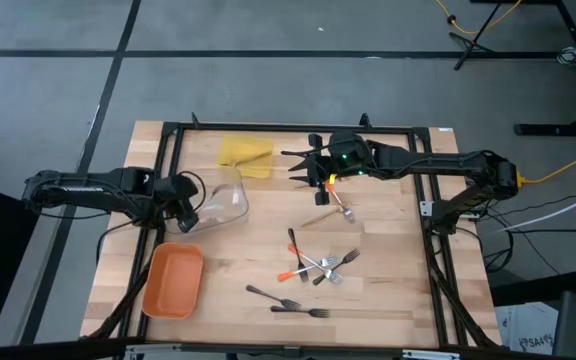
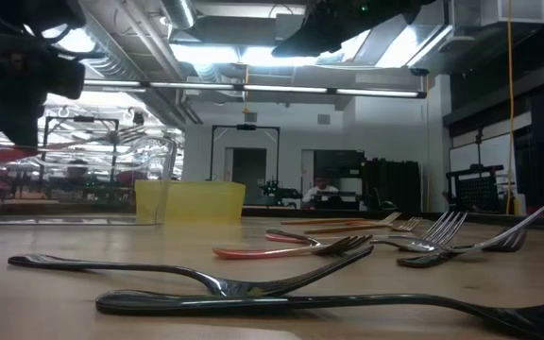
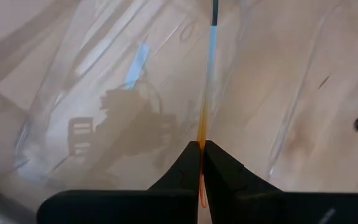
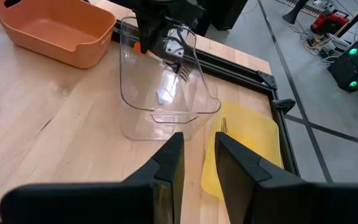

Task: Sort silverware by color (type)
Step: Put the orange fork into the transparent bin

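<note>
My left gripper (image 1: 186, 213) is over the clear tray (image 1: 224, 200) at the table's left, shut on a silver fork (image 4: 180, 70) with an orange handle. The fork's tines point sideways over the tray. My right gripper (image 1: 294, 165) hovers open at the far middle, next to the yellow tray (image 1: 245, 155), with nothing between its fingers (image 4: 169, 163). More silverware lies flat on the table. A wooden piece (image 1: 323, 217) and an orange-tipped silver one (image 1: 340, 198) lie below my right arm. Crossed silver forks (image 1: 320, 265) and two dark forks (image 1: 290, 303) lie near the front. My left gripper pinches the fork's orange handle end (image 3: 202, 134) between its two fingers. The fingers come steeply from above and lie across the fork. The fork sticks out sideways from them, about level, over the clear tray (image 4: 160, 93).
An orange tray (image 1: 173, 280) stands at the near left, close to the clear tray. A black frame (image 1: 168, 135) borders the tabletop. Bare wood lies between the clear tray and the forks in the middle.
</note>
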Motion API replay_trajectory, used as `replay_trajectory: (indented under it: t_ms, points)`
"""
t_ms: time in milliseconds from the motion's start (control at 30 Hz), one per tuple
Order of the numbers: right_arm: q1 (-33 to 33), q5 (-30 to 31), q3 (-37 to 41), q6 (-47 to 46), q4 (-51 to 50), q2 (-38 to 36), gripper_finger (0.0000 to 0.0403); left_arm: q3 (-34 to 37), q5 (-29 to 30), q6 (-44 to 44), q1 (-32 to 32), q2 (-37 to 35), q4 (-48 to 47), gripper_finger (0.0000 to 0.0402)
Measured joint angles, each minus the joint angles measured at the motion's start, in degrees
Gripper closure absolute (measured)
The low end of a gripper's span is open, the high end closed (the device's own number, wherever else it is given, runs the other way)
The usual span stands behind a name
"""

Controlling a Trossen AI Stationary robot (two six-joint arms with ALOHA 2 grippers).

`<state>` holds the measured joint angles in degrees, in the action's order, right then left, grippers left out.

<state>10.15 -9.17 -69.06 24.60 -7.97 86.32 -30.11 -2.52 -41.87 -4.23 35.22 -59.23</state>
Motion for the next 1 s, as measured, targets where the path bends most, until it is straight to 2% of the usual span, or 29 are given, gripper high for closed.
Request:
replay_trajectory:
  t_ms: [300, 567, 700, 1000]
  points:
    - [-0.02, 0.56, 0.0, 1.64, 0.0, 0.0, 0.0322, 0.0, 0.9, -0.22, 0.0, 2.73, -1.63, 0.0399]
    - [0.0, 9.34, 0.0, 2.99, -0.28, 0.02, 0.0322, 0.0, 0.92, -0.36, 0.0, 9.94, -1.52, 0.0399]
    - [0.0, 11.58, 0.0, 2.99, -1.52, 0.02, 0.0322, 0.02, 0.95, -1.53, 0.0, 13.96, -1.16, 0.0399]
    - [-0.02, 11.71, 0.02, 2.97, -2.99, 0.04, 0.0322, 0.02, 0.98, -1.73, 0.0, 21.19, -1.08, 0.0399]
